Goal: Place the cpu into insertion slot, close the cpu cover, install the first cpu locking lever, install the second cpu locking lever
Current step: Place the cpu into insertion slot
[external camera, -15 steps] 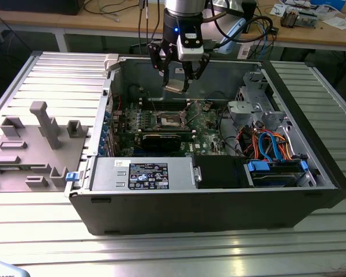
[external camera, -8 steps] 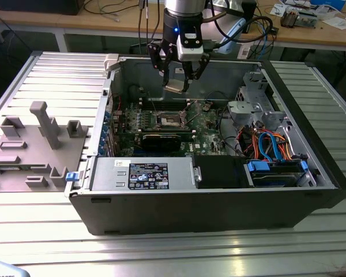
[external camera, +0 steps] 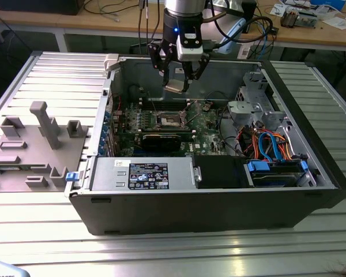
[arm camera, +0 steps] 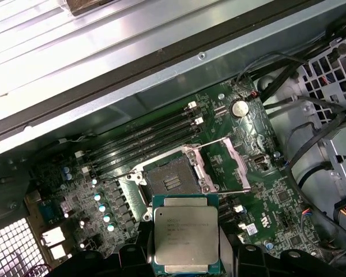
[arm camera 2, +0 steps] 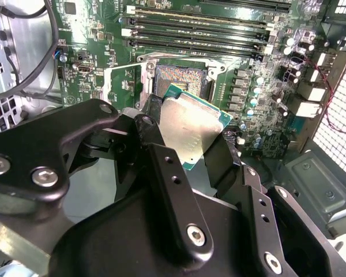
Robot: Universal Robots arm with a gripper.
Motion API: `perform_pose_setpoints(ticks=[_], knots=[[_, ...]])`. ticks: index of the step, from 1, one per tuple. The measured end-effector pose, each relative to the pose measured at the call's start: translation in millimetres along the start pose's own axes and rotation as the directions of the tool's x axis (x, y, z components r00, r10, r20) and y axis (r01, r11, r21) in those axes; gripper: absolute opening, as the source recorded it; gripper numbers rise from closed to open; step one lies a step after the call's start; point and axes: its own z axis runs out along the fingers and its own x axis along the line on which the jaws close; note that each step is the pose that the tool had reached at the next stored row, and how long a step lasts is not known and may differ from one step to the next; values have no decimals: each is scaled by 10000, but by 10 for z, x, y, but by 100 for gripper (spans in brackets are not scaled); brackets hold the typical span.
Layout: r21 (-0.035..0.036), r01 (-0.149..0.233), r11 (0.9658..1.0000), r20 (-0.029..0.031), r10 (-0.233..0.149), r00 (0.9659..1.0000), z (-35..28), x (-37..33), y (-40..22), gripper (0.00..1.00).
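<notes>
Silver side up, holds the cpu (arm camera: 186, 239) clamped by opposite edges between the two black fingers of the gripper (arm camera 2: 187, 137). Hangs over the open computer case (external camera: 207, 213), above the green board (external camera: 203, 122) and apart from it. Just past the chip in the first wrist view, the insertion slot (arm camera: 170, 182): dark, square, bare, metal-rimmed. Right beside it, lying open, the cpu cover (arm camera: 200, 167), board showing through its cut-out. On the socket's far side, long memory slots (arm camera: 138, 138) in parallel. At the exterior view's left, a grey fixture (external camera: 43, 124) on the ribbed table (external camera: 161, 254).
</notes>
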Motion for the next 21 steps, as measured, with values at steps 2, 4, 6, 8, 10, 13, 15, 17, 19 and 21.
perform_pose_setpoints(ticks=[2,4,6,8,10,13,15,17,19,21], knots=[[0,-19,10000,0,19,10000,0,0,0,55],[0,-34,10000,-1,34,10000,1,0,0,55],[0,-48,10000,0,48,10000,1,0,0,55],[-1,-66,10000,-1,66,10000,1,0,0,55],[-1,-90,10000,-1,90,10000,2,0,0,55],[0,-116,9999,-1,116,9999,2,0,0,55],[0,-133,9999,-1,133,9999,3,0,0,55],[0,-146,9999,-1,146,9999,3,0,0,55],[0,-167,9999,-1,167,9999,3,0,0,55],[0,-186,9998,-1,186,9998,4,0,0,55]])
